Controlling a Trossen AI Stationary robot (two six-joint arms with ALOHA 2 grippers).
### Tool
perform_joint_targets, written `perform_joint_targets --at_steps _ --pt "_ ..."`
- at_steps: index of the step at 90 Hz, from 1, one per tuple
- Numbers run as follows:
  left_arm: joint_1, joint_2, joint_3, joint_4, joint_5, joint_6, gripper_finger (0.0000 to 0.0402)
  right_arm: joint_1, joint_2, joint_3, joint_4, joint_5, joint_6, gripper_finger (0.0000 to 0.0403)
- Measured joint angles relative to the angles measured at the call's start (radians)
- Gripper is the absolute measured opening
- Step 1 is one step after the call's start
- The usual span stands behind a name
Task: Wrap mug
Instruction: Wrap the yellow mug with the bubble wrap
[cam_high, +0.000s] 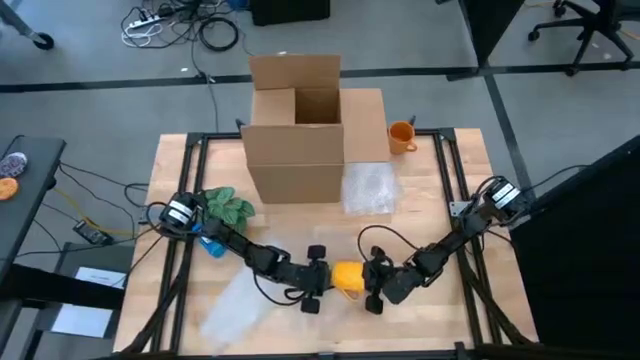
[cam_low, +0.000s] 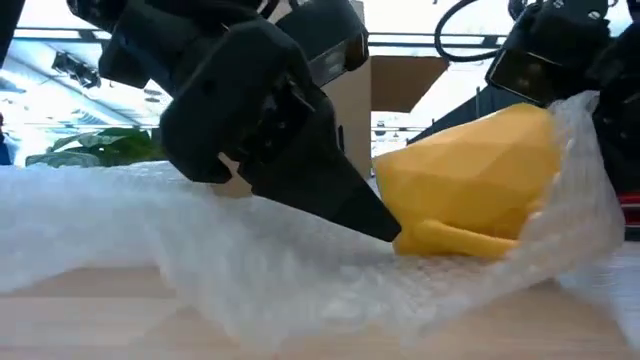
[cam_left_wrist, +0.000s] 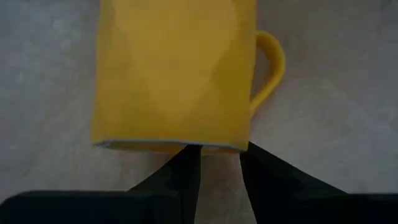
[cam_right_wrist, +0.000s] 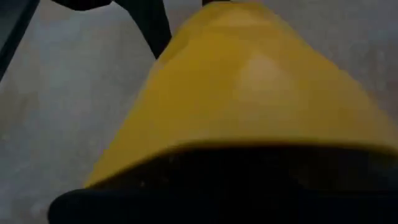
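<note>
A yellow faceted mug (cam_high: 347, 277) lies on its side on a sheet of bubble wrap (cam_high: 235, 305) near the table's front edge. Its handle (cam_low: 450, 238) is down on the wrap. My left gripper (cam_high: 322, 280) is at the mug's narrower end, its fingers a little apart. My right gripper (cam_high: 376, 285) is close to the mug's wider end (cam_right_wrist: 249, 81). On that side the wrap (cam_low: 590, 180) rises along the mug. My left gripper meets the lower edge of the mug's narrower end (cam_left_wrist: 186, 144) with its two fingertips (cam_left_wrist: 186, 168), which are slightly apart. The fingers slant down from the table's left. The mug rests on the bubble wrap (cam_low: 200, 240) and is not lifted.
An open cardboard box (cam_high: 300, 130) stands at the back middle, with an orange mug (cam_high: 401, 136) to its right. A second piece of bubble wrap (cam_high: 368, 188) lies in front of the box. A green leafy thing (cam_high: 228, 205) and a blue object (cam_high: 212, 245) lie at the left.
</note>
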Motion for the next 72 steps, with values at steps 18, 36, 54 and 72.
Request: perform_joint_targets --at_steps 18,36,54,72 --pt "0.010 0.000 -0.002 -0.009 -0.013 0.022 0.0099 -0.029 -0.001 0.000 0.023 -0.008 -0.042 0.0000" --pt "0.014 0.000 0.004 -0.013 -0.047 0.031 0.0099 -0.003 -0.064 0.002 -0.121 -0.022 0.038 0.0000" --pt "0.018 0.000 0.005 -0.008 -0.049 0.031 0.0099 0.060 -0.192 0.003 -0.292 -0.026 0.072 0.0000" --pt "0.025 0.000 0.005 -0.004 -0.048 0.029 0.0099 0.123 -0.321 0.003 -0.465 -0.047 0.184 0.0000"
